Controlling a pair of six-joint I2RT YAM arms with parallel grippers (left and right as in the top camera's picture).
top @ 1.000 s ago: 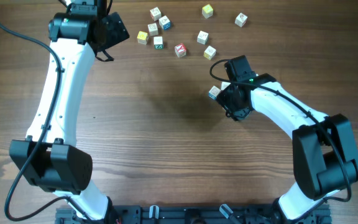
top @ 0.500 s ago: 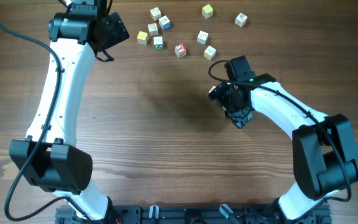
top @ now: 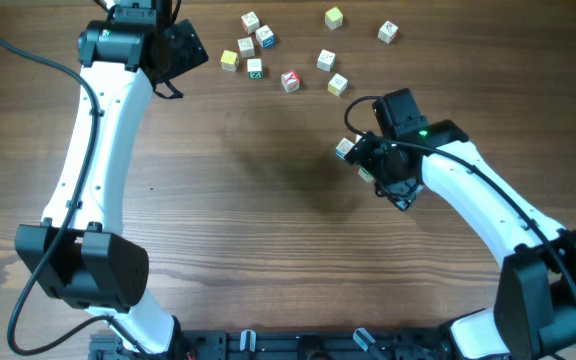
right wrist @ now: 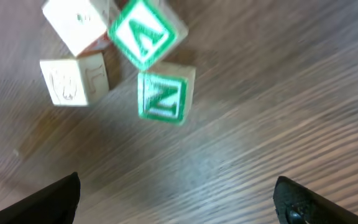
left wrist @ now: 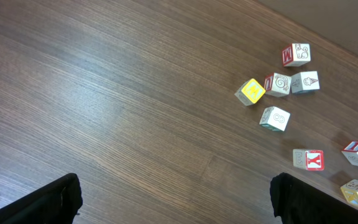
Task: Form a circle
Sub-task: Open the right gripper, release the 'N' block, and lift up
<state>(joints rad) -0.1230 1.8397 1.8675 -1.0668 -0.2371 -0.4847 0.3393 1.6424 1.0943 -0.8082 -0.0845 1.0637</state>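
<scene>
Circle [top: 345,148] right of centre in overhead, mostly hidden at tip of right gripper [right wrist: 176,202]. Right wrist view, upper left: green A cube [right wrist: 146,34] turned diamond-wise, touching green N cube [right wrist: 162,94] below it; pale cube with faint marks [right wrist: 76,79] left of those, another pale cube [right wrist: 79,18] at top edge. Blurred, no full count. Right jaws spread wide, nothing between, apart from cluster. Left gripper [left wrist: 176,202] upper left of overhead, also spread wide, holding nothing. Loose cubes [top: 326,60] scattered along top edge.
</scene>
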